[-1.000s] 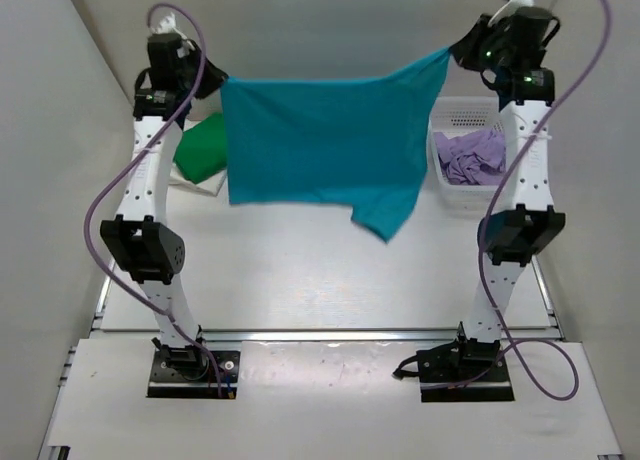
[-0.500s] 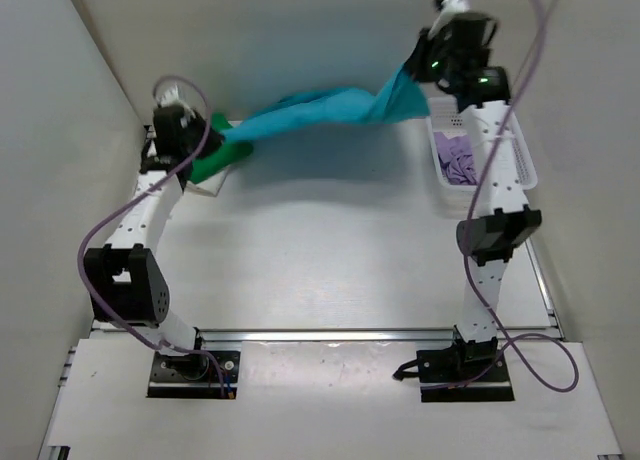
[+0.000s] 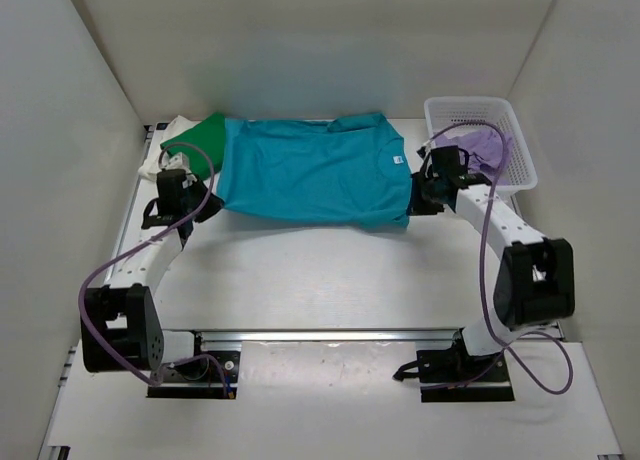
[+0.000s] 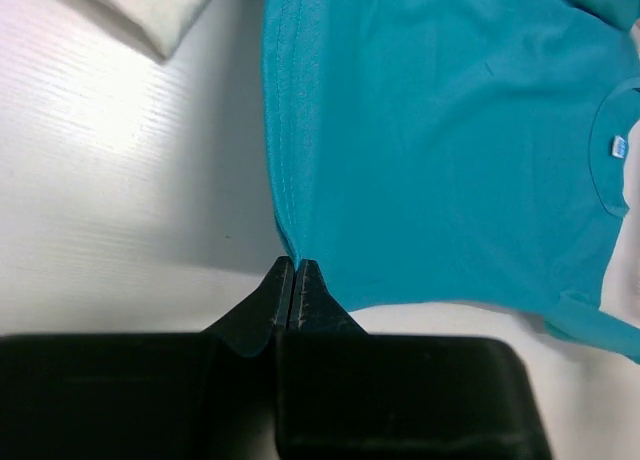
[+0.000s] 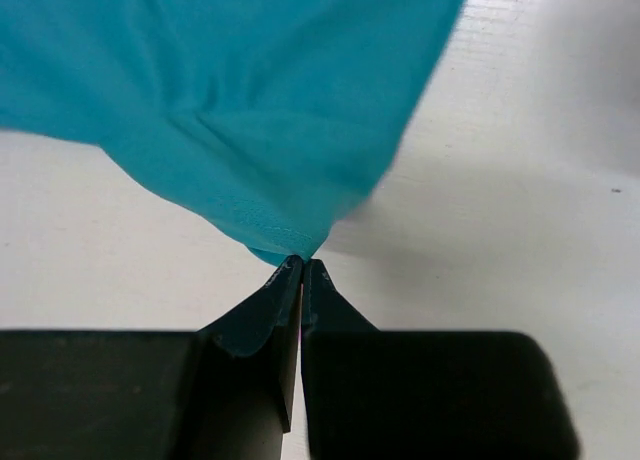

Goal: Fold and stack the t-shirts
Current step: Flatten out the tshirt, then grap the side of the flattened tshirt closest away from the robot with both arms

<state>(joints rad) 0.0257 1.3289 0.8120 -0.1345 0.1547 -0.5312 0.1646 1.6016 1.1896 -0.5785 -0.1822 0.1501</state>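
Note:
The teal t-shirt (image 3: 310,172) is spread out with its far part on the table and its near edge held up, its white neck label (image 3: 396,160) at the right. My left gripper (image 3: 205,202) is shut on the shirt's near-left corner (image 4: 292,252). My right gripper (image 3: 412,202) is shut on its near-right corner (image 5: 300,252). A green t-shirt (image 3: 200,140) lies at the back left, partly under the teal one, on top of a cream-white one (image 3: 165,145). A lilac t-shirt (image 3: 480,145) hangs in the basket.
A white mesh basket (image 3: 495,115) stands at the back right, close behind my right arm. The enclosure's white walls close in the left, back and right. A corner of the cream-white shirt (image 4: 150,5) shows in the left wrist view.
Both arms swung down from holding the teal shirt up in the air. The shirt's far part now lies on the table, its near corners still held above it.

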